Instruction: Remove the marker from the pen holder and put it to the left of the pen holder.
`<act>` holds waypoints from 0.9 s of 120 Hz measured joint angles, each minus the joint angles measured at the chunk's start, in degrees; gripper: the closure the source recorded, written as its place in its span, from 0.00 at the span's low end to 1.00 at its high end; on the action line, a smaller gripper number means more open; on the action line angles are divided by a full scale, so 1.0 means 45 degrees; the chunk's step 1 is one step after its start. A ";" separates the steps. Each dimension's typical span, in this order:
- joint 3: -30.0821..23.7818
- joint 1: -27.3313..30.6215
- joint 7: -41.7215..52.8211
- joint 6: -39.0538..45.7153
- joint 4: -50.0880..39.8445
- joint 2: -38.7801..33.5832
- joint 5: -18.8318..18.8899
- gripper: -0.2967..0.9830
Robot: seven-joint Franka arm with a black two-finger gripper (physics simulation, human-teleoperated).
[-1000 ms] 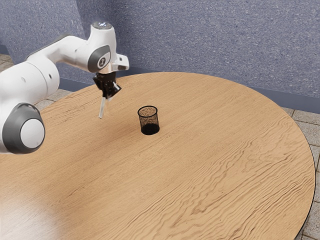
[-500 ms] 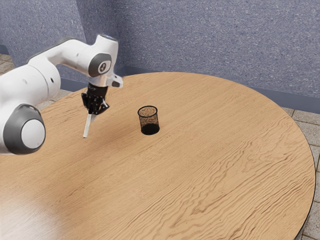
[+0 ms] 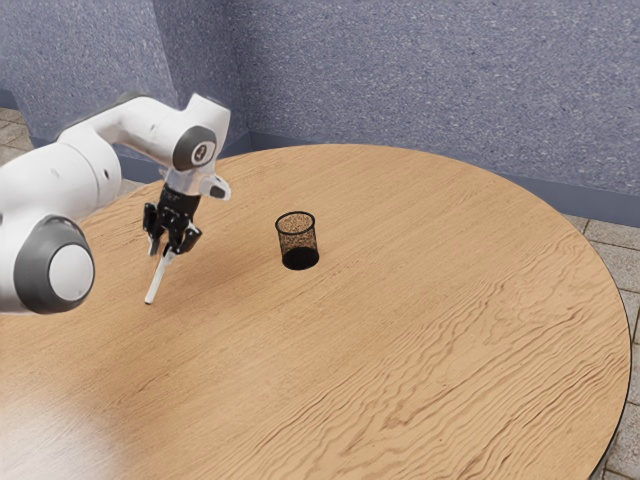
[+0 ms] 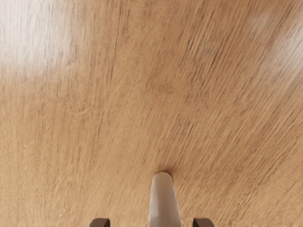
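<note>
Fingers [image 3: 188, 238] stand spread, with the pale marker [image 3: 156, 281] between them. In the wrist view, a gap lies on either side of the marker, between it and each fingertip, and a small dark shadow sits close round its rounded lower end. The exterior view gives its tilt: the lower end leans toward that view's left, the upper end reaching up between the fingers. Whether that lower end touches the bench [image 3: 400, 320] or is just above it, I cannot tell.

Farther back, and toward the exterior view's right, the pen holder [image 3: 298, 240] stands upright on the bench, well apart from the marker and the fingers. Through its black mesh, wood shows above a dark base; the marker is out of it. Beyond the bench's far edge rises a blue-grey speckled wall [image 3: 430, 80].
</note>
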 joint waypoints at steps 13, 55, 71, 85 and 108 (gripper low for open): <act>0.0005 0.0004 0.0065 -0.0069 0.0001 0.0026 0.0024 0.47; -0.0192 0.0044 0.0189 0.0336 -0.0492 -0.1946 -0.1886 0.28; -0.0250 0.0076 0.0152 0.1170 -0.2124 -0.4379 -0.3725 0.26; -0.0476 0.0067 -0.0175 0.1930 -0.4182 -0.6695 -0.4636 0.25; -0.0754 -0.0041 -0.0630 0.3614 -0.6315 -0.8923 -0.5159 0.24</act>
